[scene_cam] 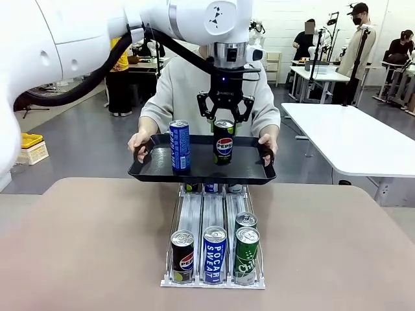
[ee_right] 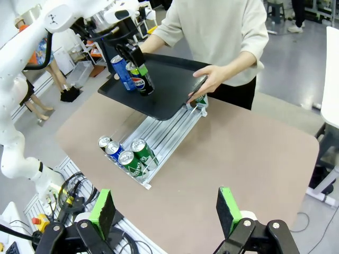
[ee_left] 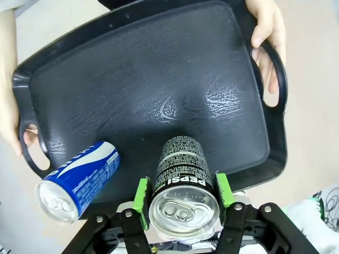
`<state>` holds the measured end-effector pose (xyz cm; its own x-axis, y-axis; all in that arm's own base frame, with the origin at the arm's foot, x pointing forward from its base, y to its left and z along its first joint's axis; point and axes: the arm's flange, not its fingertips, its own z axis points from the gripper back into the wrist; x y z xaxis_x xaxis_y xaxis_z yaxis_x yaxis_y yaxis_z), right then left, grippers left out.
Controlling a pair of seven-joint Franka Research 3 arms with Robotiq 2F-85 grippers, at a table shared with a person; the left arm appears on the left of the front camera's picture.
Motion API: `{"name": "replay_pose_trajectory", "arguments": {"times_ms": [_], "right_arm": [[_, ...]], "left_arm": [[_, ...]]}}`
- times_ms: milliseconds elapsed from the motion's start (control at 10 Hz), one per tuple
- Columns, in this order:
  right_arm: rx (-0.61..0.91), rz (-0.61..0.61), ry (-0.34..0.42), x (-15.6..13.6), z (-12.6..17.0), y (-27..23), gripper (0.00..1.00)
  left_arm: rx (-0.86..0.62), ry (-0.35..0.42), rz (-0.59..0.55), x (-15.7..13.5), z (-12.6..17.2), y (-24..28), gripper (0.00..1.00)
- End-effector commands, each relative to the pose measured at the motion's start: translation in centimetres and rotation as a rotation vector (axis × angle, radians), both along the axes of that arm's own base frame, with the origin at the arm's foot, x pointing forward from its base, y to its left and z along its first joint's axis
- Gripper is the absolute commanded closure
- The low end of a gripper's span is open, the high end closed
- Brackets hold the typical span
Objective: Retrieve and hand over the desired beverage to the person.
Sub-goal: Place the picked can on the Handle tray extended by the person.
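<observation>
I see a brown table (scene_cam: 84, 246) carrying a clear can rack (scene_cam: 194, 214) with 3 lanes running away from the camera. At its near end, 3 cans stand upright in a row: a black Pepsi can (scene_cam: 182, 256) on the left, a blue Pocari Sweat can (scene_cam: 214, 254) in the middle and a green can (scene_cam: 246, 254) on the right. 1 more can (scene_cam: 246, 220) sits just behind the green one. The lanes' middle stretch is bare. A white table (scene_cam: 350, 136) stands off to the right, a yellow box (scene_cam: 29, 140) rests on the floor at left, and a person in a black cap (scene_cam: 356, 45) stands far back. Below the table edge in the right wrist view, cables (ee_right: 69, 193) lie coiled.
</observation>
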<state>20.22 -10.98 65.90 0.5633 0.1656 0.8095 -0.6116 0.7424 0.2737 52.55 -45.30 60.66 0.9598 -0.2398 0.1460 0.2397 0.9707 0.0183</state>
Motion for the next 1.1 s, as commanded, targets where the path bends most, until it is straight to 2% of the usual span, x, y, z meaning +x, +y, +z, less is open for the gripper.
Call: {"name": "replay_pose_trajectory", "arguments": {"times_ms": [0, 400, 500, 1000], "right_arm": [[0.021, 0.033, -0.012, 0.11, -0.05, 0.11, 0.00], [0.021, 0.033, -0.012, 0.11, -0.05, 0.11, 0.00], [0.021, 0.033, -0.012, 0.11, -0.05, 0.11, 0.00], [0.021, 0.033, -0.012, 0.11, -0.05, 0.11, 0.00]], "left_arm": [[-0.001, 0.047, -0.022, 0.91, 0.34, -0.74, 0.42], [0.005, 0.052, -0.020, 1.09, -0.23, -0.45, 0.42], [0.005, 0.053, -0.020, 1.03, -0.30, -0.37, 0.00], [0.005, 0.058, -0.029, 1.08, -0.01, -0.15, 0.00]]}}
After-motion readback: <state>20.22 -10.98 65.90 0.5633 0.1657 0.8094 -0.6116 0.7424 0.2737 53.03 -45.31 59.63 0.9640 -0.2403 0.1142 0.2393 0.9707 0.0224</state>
